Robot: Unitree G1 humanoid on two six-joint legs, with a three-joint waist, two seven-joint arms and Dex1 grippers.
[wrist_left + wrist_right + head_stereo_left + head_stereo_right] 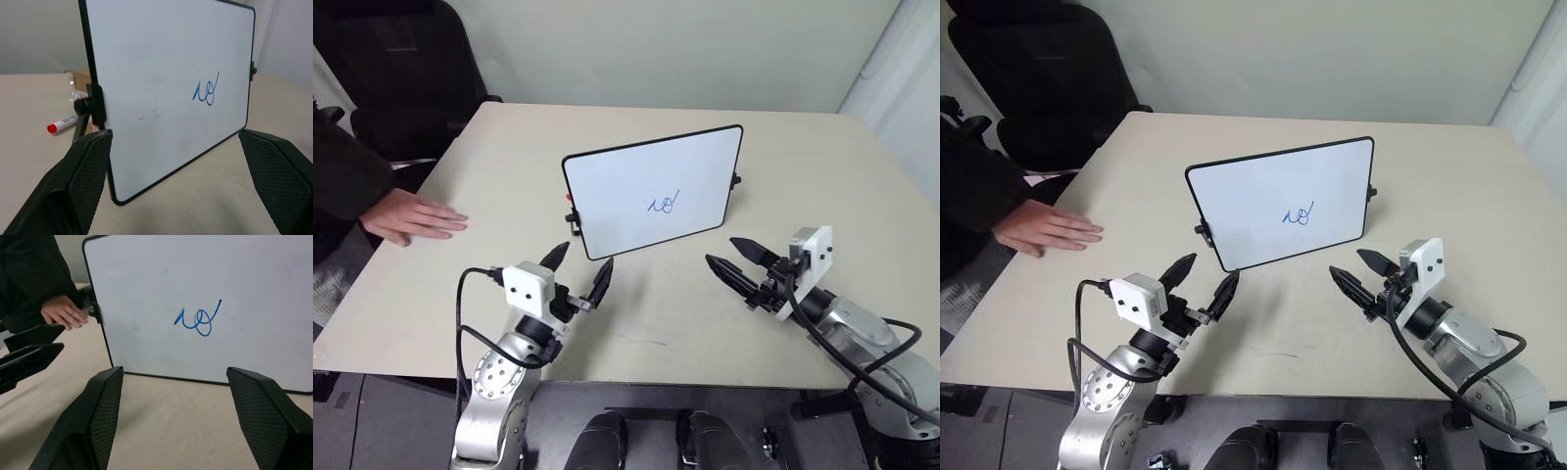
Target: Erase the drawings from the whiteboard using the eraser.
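Observation:
The whiteboard [651, 191] stands tilted in the middle of the table, black-framed with side knobs. A small blue looping drawing [663, 204] sits right of its centre, also seen as the drawing [206, 90] and the drawing [198, 319] in the wrist views. My left gripper [578, 271] hovers open in front of the board's lower left corner, nothing between its fingers. My right gripper [736, 258] hovers open in front of the board's lower right, also empty. The eraser is out of view.
A person's hand [411, 215] rests flat on the table's left edge. A red-capped marker [61, 124] lies behind the board on its left side. A black chair [401, 69] stands at the back left. The beige table [822, 166] has free room to the right.

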